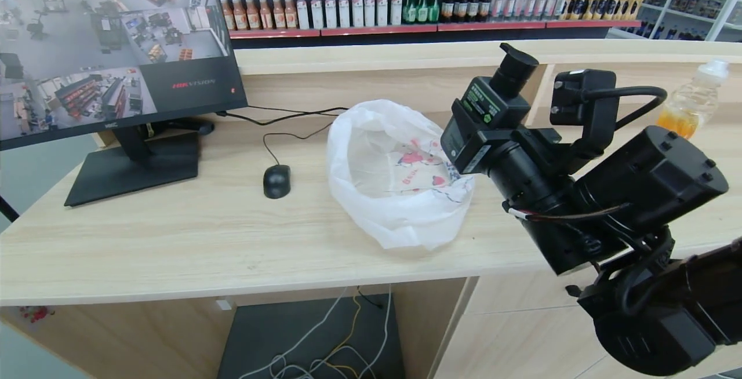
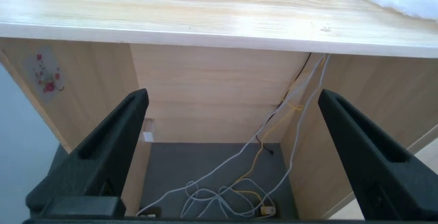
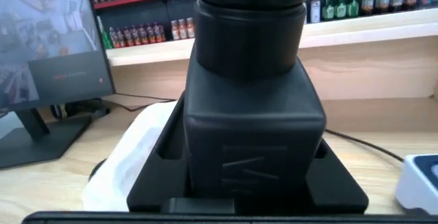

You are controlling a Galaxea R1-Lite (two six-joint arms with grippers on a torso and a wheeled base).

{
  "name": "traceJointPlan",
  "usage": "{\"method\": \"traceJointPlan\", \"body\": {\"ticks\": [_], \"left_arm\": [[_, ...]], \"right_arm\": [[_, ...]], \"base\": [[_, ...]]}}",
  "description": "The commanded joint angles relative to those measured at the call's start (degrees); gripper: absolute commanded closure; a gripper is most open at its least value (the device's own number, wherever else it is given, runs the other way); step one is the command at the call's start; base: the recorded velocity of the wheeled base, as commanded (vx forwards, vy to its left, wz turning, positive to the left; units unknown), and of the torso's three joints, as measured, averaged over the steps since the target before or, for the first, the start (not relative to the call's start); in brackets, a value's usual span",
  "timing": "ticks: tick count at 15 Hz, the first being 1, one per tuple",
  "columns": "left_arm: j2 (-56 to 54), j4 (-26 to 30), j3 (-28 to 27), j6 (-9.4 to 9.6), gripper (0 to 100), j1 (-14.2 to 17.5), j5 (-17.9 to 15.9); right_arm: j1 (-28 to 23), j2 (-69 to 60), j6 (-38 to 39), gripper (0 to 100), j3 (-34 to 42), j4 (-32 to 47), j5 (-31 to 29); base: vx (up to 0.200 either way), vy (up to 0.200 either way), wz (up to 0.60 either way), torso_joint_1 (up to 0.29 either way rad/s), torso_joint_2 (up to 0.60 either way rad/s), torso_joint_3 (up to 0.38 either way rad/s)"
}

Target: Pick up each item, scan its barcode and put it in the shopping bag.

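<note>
The white crinkled plastic shopping bag (image 1: 400, 193) sits mouth-up on the pale wooden counter (image 1: 174, 234), and that's our landmark. Right beside the bag, at its right rim, the right gripper (image 3: 250, 190) is up above the counter and clamped on a black boxy bottle with a round cap, a finger pressed against each side. Farther right of the bag and a little behind it, a clear plastic bottle of orange drink (image 1: 693, 104) stands on the counter, well apart from that gripper. Left of the bag lies a black computer mouse (image 1: 276, 181), and farther left again stands a black monitor (image 1: 116, 37). The left gripper (image 2: 233, 101) hangs in front of the counter's front edge, left of the bag — fingers spread wide, nothing between them.
</note>
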Motion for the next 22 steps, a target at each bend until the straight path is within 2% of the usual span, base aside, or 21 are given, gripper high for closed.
{"method": "traceJointPlan", "body": {"ticks": [1, 5, 8, 13, 16, 18, 22], "left_arm": [[-0.02, -0.02, 0.0, -0.07, 0, 0.01, 0.03], [-0.02, -0.02, 0.0, 0.02, 0, 0.01, 0.03], [-0.02, -0.02, 0.0, 0.02, 0, 0.01, 0.03], [-0.02, 0.06, -0.09, 0.9, 0, 0.01, 0.03], [-0.02, 0.06, 0.0, 0.64, 0, 0.01, 0.03], [-0.02, 0.06, -0.09, 0.81, 0, 0.01, 0.03], [-0.02, 0.06, 0.0, 0.9, 0, 0.01, 0.03]], "right_arm": [[0.18, 0.4, -0.37, 100, -0.38, 0.12, 0.19], [0.54, 2.42, -0.89, 100, -0.21, 0.82, 0.37], [2.12, 6.37, -0.98, 100, -4.07, 1.35, 0.1], [-3.24, 13.93, -0.89, 100, -17.26, 5.21, -1.3], [-5.44, 17.62, -0.98, 100, -20.25, 7.5, 1.95], [-6.06, 19.82, -0.98, 100, -23.41, 8.64, 2.04], [-6.85, 23.16, 0.51, 100, -24.99, 10.14, 2.04]], "base": [[0.0, 0.2, 0.0, 0.002, 0.0, 0.012], [0.0, 0.05, 0.0, 0.002, 0.0, 0.001], [0.0, 0.0, 0.0, 0.0, 0.0, 0.0], [0.0, 0.0, 0.0, 0.0, 0.0, 0.0], [0.0, 0.0, 0.0, 0.0, 0.0, 0.0], [0.0, 0.0, 0.0, 0.0, 0.0, 0.0], [0.0, 0.0, 0.0, 0.0, 0.0, 0.0]]}}
